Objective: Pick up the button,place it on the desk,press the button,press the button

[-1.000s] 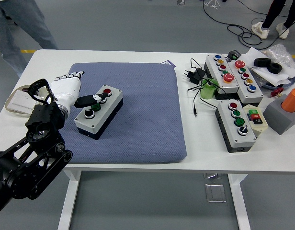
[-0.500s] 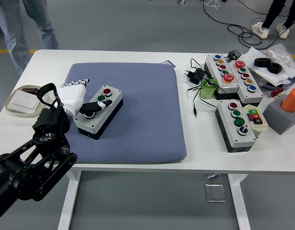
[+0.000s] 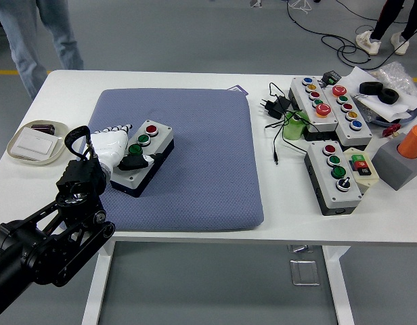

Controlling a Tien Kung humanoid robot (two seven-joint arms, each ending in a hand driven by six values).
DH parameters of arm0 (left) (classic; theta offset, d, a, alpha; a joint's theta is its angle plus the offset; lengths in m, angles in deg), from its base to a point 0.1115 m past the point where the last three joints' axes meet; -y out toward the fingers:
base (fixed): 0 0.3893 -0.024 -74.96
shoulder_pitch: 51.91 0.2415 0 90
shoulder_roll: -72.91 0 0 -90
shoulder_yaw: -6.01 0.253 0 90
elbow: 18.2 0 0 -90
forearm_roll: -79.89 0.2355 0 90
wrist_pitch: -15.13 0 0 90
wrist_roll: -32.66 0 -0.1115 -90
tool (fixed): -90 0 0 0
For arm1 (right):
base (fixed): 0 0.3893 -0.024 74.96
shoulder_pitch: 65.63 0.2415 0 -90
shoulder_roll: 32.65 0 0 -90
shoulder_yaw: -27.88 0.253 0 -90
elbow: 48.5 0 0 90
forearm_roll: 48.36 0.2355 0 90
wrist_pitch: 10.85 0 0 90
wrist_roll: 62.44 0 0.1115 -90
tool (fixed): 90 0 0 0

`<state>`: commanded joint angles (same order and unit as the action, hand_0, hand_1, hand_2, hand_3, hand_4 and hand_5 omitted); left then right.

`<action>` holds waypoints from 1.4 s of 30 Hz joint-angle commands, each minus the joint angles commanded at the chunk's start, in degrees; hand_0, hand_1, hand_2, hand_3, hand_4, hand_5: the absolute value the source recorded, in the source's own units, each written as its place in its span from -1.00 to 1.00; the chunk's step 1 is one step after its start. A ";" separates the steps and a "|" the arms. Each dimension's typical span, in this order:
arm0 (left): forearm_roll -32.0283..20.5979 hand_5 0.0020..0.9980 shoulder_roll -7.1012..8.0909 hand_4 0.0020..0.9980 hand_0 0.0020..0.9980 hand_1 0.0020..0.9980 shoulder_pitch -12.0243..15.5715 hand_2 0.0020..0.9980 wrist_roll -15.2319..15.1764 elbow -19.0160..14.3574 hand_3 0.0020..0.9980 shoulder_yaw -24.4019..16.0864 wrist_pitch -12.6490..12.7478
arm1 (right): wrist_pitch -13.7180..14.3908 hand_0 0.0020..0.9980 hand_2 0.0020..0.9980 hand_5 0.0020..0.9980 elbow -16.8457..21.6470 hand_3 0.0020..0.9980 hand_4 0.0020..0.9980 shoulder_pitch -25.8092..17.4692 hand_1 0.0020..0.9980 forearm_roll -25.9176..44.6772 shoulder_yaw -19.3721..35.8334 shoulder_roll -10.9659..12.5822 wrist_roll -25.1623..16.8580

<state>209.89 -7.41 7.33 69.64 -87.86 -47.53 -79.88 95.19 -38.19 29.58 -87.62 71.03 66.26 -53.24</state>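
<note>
the left arm (image 3: 46,237) was black, built of chunky jointed blocks with round housings and open struts, and a thin black cable looped above its wrist. its hand (image 3: 114,147) wore a white shell with black fingertips and a black thumb. at the top edge a person's legs (image 3: 29,30) showed in blue jeans; another (image 3: 391,24) wore dark trousers and pale shoes.

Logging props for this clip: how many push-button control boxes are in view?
4. One on the blue mat under the left robot hand: box. Two side by side far right. One nearer the front right. Clutter may hide more.
</note>
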 joint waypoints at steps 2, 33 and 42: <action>0.00 0.21 -0.05 1.00 0.34 0.52 -0.28 0.54 0.00 0.39 0.90 0.05 -1.08 | -0.04 0.26 0.09 -0.95 0.00 0.16 -0.46 0.07 -0.03 0.02 -0.13 0.00 0.02; 0.00 -0.92 2.70 0.44 -0.09 -0.12 -1.58 -0.20 -13.26 1.37 -0.11 0.59 -0.03 | -0.11 0.26 0.08 -0.96 0.00 0.16 -0.46 -0.51 -0.04 -0.15 -0.30 0.05 0.00; 0.00 -0.92 5.92 0.46 -0.09 -0.13 -4.32 -0.20 -29.71 3.04 -0.12 4.38 6.15 | -0.04 0.26 0.08 -0.96 0.00 0.16 -0.46 -0.18 -0.04 0.00 -0.22 0.02 -0.03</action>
<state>209.89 -1.49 3.01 39.93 -84.82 -43.14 -73.73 95.16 -38.19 29.39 -87.62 70.81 66.29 -53.27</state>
